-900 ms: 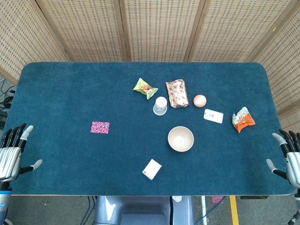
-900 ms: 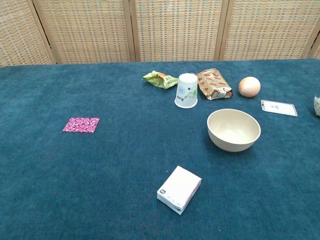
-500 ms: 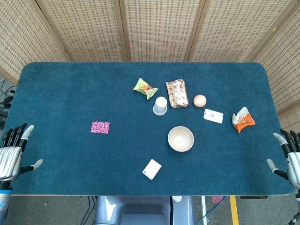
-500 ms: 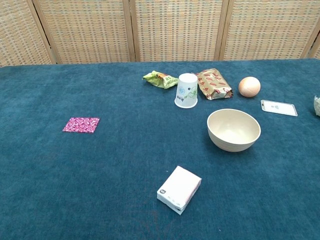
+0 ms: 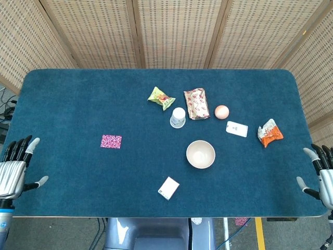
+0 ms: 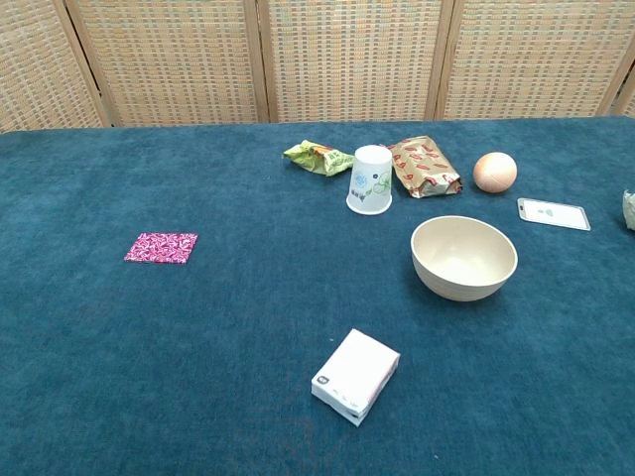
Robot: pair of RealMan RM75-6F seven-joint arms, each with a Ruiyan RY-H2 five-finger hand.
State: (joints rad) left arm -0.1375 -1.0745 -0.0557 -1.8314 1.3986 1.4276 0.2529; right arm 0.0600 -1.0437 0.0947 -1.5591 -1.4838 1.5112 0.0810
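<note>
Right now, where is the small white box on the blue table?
The small white box lies near the table's front edge, about midway across, in front and slightly left of the beige bowl; the chest view shows it lowest in frame, touching nothing.

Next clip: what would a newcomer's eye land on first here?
Probably the beige bowl standing empty near the middle of the blue table, with the upturned paper cup and the snack packets just behind it. Next, the pink patterned card lying alone to the left. The left hand and right hand sit open at the table's near corners, holding nothing.
</note>
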